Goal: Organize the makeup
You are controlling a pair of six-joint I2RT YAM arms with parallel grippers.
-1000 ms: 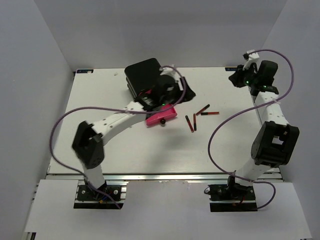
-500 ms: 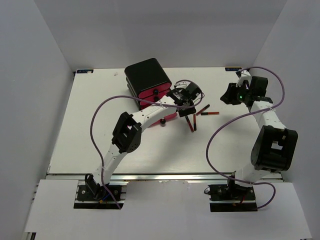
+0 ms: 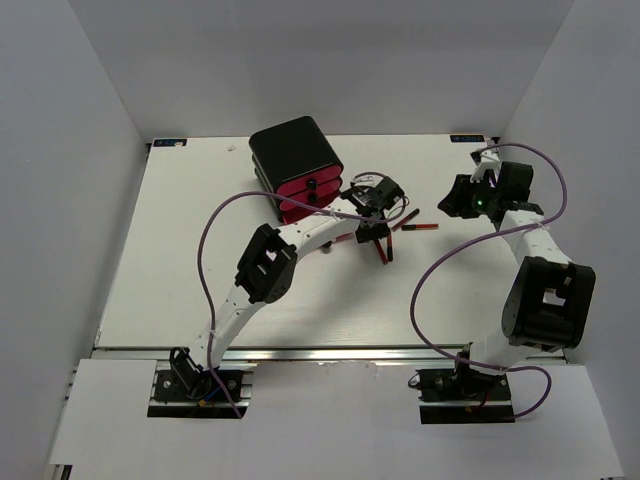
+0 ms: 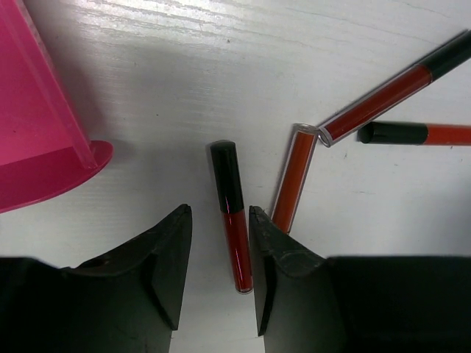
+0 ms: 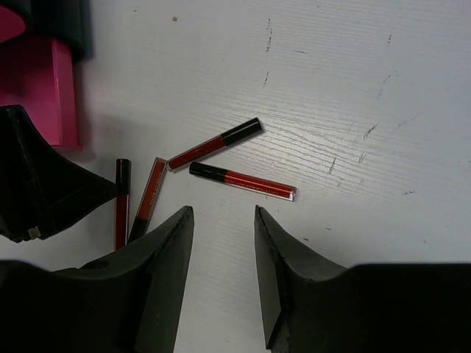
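Since 1 second ago the left gripper [image 3: 379, 234] has come down to the sticks [image 3: 388, 247]. The right gripper [image 3: 452, 200] has swung in from the far right corner toward them.

Top view: a white table [image 3: 150, 250] stands inside 3 plain white walls [image 3: 90, 90]. The black box with its pink drawers sits at the middle of the far edge. The 4 dark-red sticks lie loose at mid-table, just right of the box and well apart from every edge. The near half and the left side are open table, crossed only by the arms and their purple cables [image 3: 201, 270]. The right gripper hangs near the rightmost stick [image 3: 424, 227], with its arm reaching in over the right edge.

Left wrist view: the fingers [image 4: 165, 250] straddle 1 stick [image 4: 234, 228] lying flat, black cap pointing away. The jaws are narrowed but not pinching. A strip of table shows between the stick and 1 finger, while the other finger looks to touch it. A second stick [image 4: 294, 180] lies just beside, and 2 more [image 4: 394, 92] lie beyond. A pink drawer [image 4: 44, 147] lies near on the other side.

Right wrist view: the fingers [image 5: 158, 279] are spread with nothing between them, above scuffed table. All 4 sticks lie ahead.
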